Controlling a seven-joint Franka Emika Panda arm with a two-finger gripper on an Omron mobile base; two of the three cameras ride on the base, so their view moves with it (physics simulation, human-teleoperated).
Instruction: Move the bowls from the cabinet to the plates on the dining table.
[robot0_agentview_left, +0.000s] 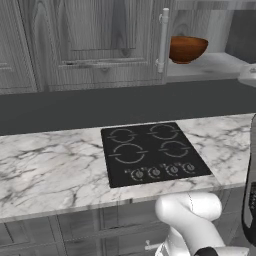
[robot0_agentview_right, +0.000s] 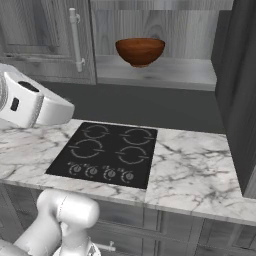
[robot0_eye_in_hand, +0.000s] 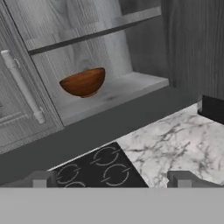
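The reddish-brown wooden bowl (robot0_agentview_right: 140, 50) is seen sitting upright on the lower shelf of the open cabinet (robot0_agentview_right: 155, 75), well back from the shelf's front lip, nothing touching it. It is the one bowl on that shelf, and the shelf above it (robot0_eye_in_hand: 92, 33) is seen bare in the hand view. The bowl is left where it can be reached straight in from the front, presumably because the door beside it, with its long metal bar handle (robot0_agentview_right: 75, 40), is out of the opening.

The gripper (robot0_eye_in_hand: 111, 180) is held off from the bowl, well apart and lower, aimed up and in toward the shelf; its two dark tips are seen wide apart at the bottom of the hand view, and nothing is held between them. That spread looks chosen so the bowl's rim or wall can be taken once the hand is brought in. The approach is judged to be in hand, the grasp not yet made.

Below the cabinet a dark band of wall is passed, then the marble counter (robot0_agentview_left: 50, 170) with grey veins, and the black four-ring cooktop (robot0_agentview_left: 152, 152) set into it. Low drawers are glimpsed under the counter edge. To the right, a tall dark panel (robot0_agentview_right: 242, 100) closes off the scene.
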